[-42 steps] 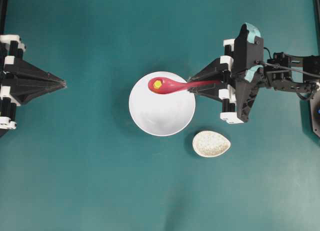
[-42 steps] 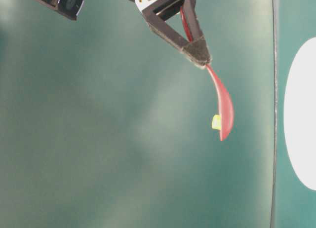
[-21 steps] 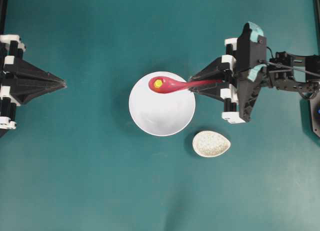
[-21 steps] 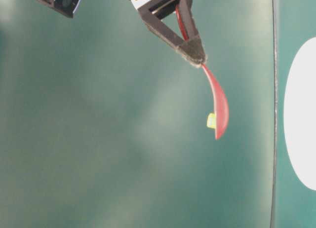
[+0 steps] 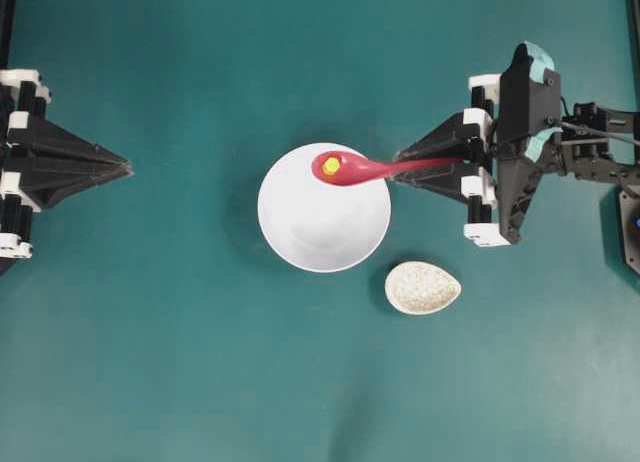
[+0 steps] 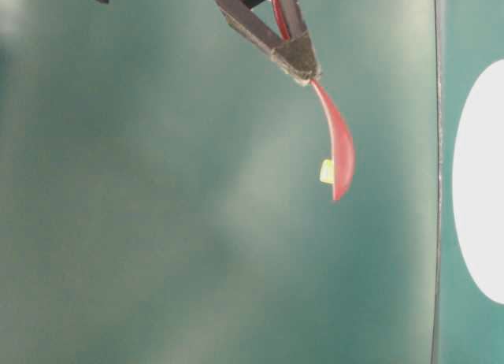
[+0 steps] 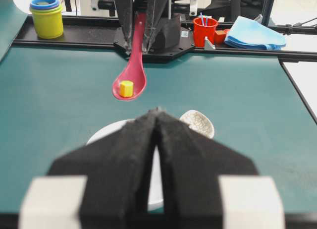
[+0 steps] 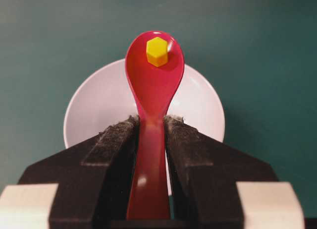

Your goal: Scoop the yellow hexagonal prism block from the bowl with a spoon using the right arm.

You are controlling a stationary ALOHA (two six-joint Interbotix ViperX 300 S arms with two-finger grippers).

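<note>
The right gripper [image 8: 151, 135] was clamped on the handle of the spoon [image 5: 352, 168]. The yellow hexagonal prism block [image 5: 330, 166] sat in the spoon's scoop, above the bowl [image 5: 324, 232] near its far rim. The step in hand was the lift-out. The next move called for a level, steady carry. The left gripper [image 5: 128, 166] was closed and empty, well apart from the bowl.
</note>
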